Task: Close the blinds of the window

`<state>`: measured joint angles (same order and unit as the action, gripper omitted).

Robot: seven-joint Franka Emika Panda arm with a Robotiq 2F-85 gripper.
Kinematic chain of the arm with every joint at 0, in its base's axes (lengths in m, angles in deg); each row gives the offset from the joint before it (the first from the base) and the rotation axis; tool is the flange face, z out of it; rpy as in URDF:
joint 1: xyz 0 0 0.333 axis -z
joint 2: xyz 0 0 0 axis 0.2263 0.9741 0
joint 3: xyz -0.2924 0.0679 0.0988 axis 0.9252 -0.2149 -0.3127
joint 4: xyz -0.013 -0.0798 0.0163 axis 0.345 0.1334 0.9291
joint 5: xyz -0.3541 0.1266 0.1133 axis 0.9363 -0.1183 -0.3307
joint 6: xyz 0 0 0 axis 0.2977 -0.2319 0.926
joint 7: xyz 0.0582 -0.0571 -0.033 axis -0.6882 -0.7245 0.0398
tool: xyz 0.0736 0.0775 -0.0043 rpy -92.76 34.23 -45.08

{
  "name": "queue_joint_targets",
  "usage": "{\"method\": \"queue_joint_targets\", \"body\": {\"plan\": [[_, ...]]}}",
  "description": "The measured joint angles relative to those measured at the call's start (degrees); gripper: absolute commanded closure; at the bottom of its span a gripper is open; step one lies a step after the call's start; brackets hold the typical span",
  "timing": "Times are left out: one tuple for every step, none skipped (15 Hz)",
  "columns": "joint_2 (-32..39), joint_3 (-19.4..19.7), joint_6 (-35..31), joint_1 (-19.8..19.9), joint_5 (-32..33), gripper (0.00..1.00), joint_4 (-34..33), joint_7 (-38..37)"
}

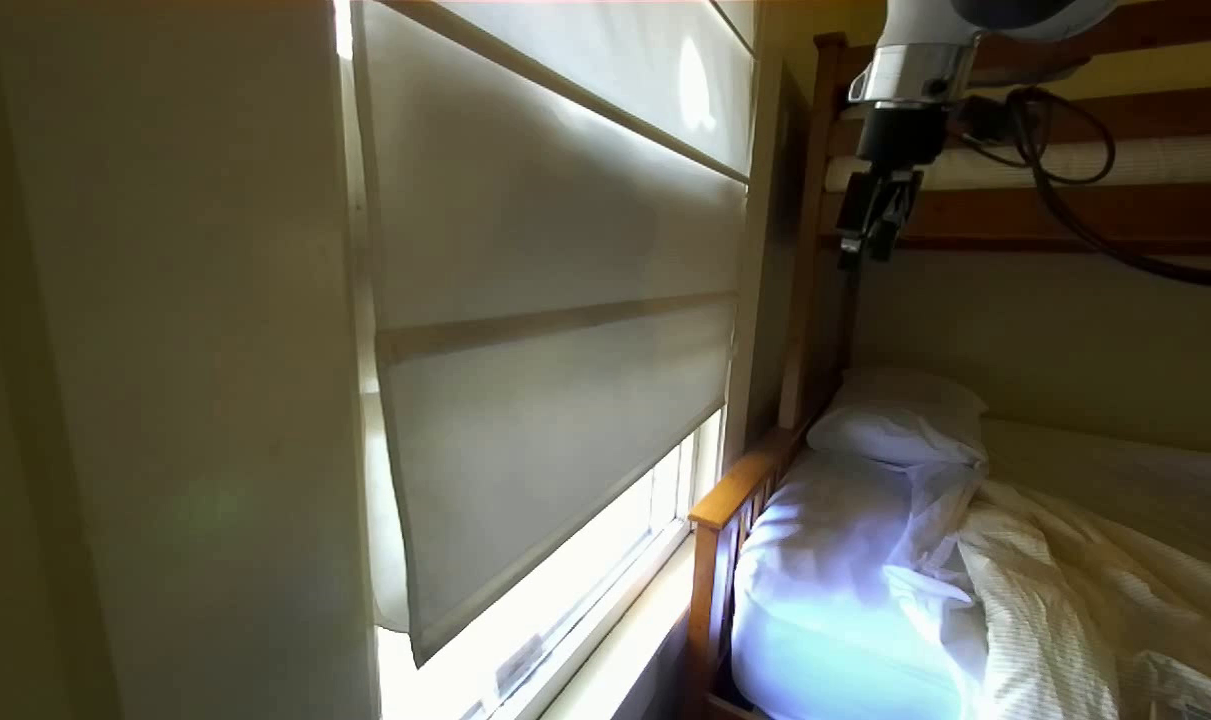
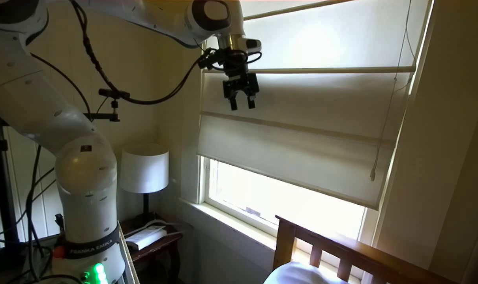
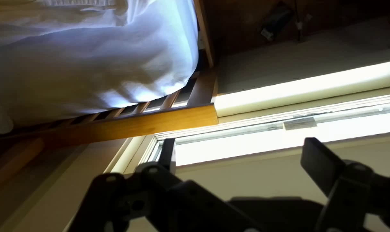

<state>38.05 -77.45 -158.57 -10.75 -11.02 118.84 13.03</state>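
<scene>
One Franka Emika Panda arm (image 2: 53, 106) is counted, with one claw (image 2: 242, 104) and two fingers (image 3: 322, 166). One window (image 2: 282, 201) is seen, and one Roman blind (image 2: 313, 98), on which four panels (image 2: 298, 157) and three horizontal seams (image 1: 565, 318) are made out. One cord pull (image 2: 373, 174) is noted. One bunk bed (image 1: 985, 215) and one pillow (image 1: 895, 410) are counted; one table lamp (image 2: 144, 171) and one wooden worktop (image 2: 167, 241) are likewise found.

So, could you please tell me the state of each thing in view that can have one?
Blinds: lowered partway, not fully down
Window: bright along its uncovered bottom; cannot tell whether open or shut
End effector: open, gripping nothing
Pull cord: hanging, not gripped
Lamp: upright; cannot tell whether lit
Blanket: rumpled
Robot's base light: lit green
</scene>
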Motion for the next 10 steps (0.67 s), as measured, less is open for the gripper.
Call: {"method": "queue_joint_targets", "body": {"plan": [[-0.7, 0.8, 0.7, 0.2, 0.0, 0.0, -0.9, 0.7], [-1.1, 1.3, 1.0, 0.2, 0.0, 0.0, -1.4, 1.1], [-1.3, 1.5, 1.2, 0.2, 0.0, 0.0, -1.6, 1.2], [-1.3, 1.5, 1.2, 0.2, 0.0, 0.0, -1.7, 1.2], [-1.2, 1.4, 1.2, 0.2, 0.0, 0.0, -1.7, 1.2], [-1.2, 1.4, 1.2, 0.2, 0.0, 0.0, -1.7, 1.2], [-1.2, 1.4, 0.0, 0.2, 0.2, 0.0, -1.7, 1.2], [-1.2, 1.6, -2.4, 0.4, 0.4, 0.0, -1.8, 1.1], [-1.3, 2.0, -5.1, 0.7, 0.8, 0.0, -2.3, 1.2], [-1.3, 2.6, -7.5, 1.2, 1.4, 0.0, -3.7, 1.6]]}}
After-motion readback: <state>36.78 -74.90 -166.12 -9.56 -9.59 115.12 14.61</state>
